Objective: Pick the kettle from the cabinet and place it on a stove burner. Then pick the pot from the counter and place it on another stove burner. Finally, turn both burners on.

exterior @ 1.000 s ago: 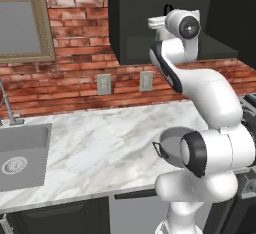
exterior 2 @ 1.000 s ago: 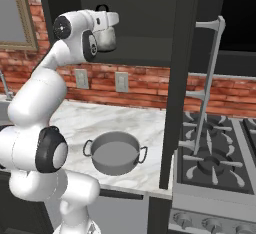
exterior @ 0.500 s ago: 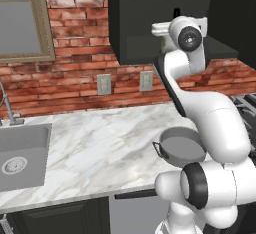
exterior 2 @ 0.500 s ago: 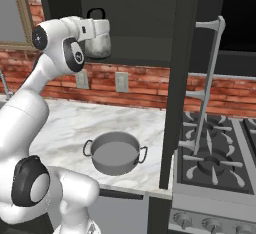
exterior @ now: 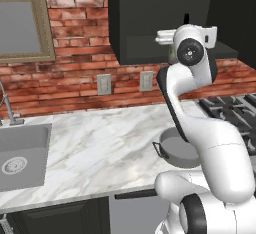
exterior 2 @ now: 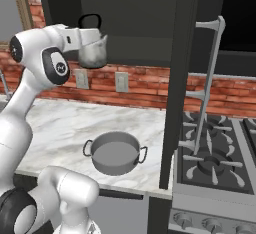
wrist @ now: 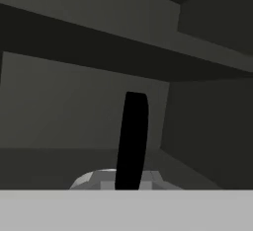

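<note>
Kettle (exterior 2: 93, 52) in tow, the tool (exterior 2: 85, 33) was pinched tight on the black arched handle, which rose as a dark bar in the hand view with the grey body just under it. It hung in front of the open niche of the cabinet (exterior 2: 135, 13), high above the desk (exterior 2: 75, 123), and touched neither shelf nor worktop as far as I could tell.

Down below, the pot (exterior 2: 115, 152) sat near the front edge of the desk, close to its end beside the range. The stove burners (exterior 2: 212, 163) lay past a tall dark panel (exterior 2: 175, 83), probably the open cabinet door, that stood between desk and range.

My worry was that panel: a swing straight across toward the range could clip the kettle or the arm on it, and a knock might twist the thin handle out of the grip. The kettle hung below the grip and could sway, so a quick move risked slipping. A low path might also catch the pot.
</note>
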